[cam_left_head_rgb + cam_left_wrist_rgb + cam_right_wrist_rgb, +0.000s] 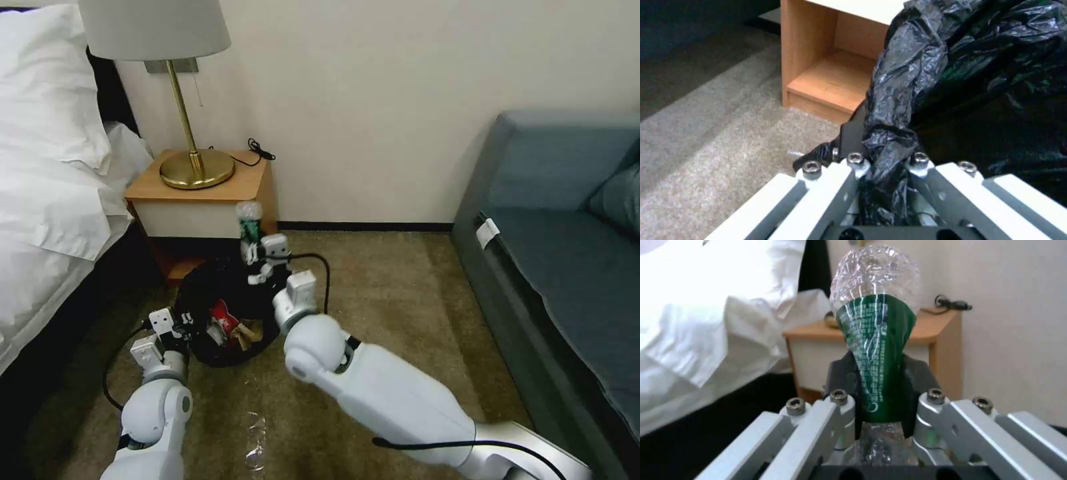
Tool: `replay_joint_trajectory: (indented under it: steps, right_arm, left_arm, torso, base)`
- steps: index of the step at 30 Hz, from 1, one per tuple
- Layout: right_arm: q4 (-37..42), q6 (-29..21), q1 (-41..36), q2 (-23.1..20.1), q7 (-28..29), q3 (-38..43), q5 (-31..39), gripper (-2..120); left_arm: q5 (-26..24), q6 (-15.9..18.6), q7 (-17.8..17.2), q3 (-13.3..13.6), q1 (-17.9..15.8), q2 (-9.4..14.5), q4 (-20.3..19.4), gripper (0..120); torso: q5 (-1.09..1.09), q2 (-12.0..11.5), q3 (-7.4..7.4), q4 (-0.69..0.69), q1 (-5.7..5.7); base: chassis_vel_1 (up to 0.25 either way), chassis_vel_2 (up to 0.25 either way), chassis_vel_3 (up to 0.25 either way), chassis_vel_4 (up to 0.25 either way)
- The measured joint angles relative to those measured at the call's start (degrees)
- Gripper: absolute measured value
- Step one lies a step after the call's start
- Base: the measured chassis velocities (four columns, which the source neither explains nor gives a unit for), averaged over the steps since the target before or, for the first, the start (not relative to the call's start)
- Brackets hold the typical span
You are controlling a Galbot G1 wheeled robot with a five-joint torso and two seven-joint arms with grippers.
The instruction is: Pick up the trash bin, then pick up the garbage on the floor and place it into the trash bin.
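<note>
The trash bin [227, 297], lined with a black bag [951, 83], sits low in front of the nightstand. My left gripper [188, 321] is shut on the bag-covered rim at the bin's left side, with black plastic bunched between its fingers [849, 133]. Inside the bin lie a red-and-white wrapper [223, 319] and crumpled brown paper [250, 333]. My right gripper [253, 257] is above the bin's far rim, shut on a crushed green-labelled bottle [248, 223] that stands upright. The wrist view shows the bottle [876, 340] pinched between the dark pads [842, 386]. The carpet floor [393, 300] carries a shiny tape strip [253, 437].
A wooden nightstand [200, 200] with a brass lamp [193, 167] stands just behind the bin, and its open shelf [831, 76] is close to the left gripper. The bed [47, 187] is on the left and a blue-grey sofa [567, 267] on the right. Open carpet lies between them.
</note>
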Motion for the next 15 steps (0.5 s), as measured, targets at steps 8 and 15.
replay_joint_trajectory:
  steps: [8, 15]
  right_arm:
    - [-3.72, 2.88, -0.66, 0.70, -1.05, -1.82, -2.41, 14]
    - [-5.91, 4.20, -2.09, 1.22, -1.57, -2.64, -4.11, 14]
  left_arm:
    - [-1.46, 1.79, -1.79, 1.22, -0.15, -0.23, -0.75, 3]
    - [-1.66, 2.27, -2.47, 2.21, 0.00, -0.40, -1.16, 3]
  torso:
    - [0.01, 0.00, 0.00, 0.00, 0.00]
    - [0.00, 0.00, 0.00, -0.01, 0.00]
  base:
    - [0.000, 0.000, 0.000, 0.000]
    - [0.000, 0.000, 0.000, 0.000]
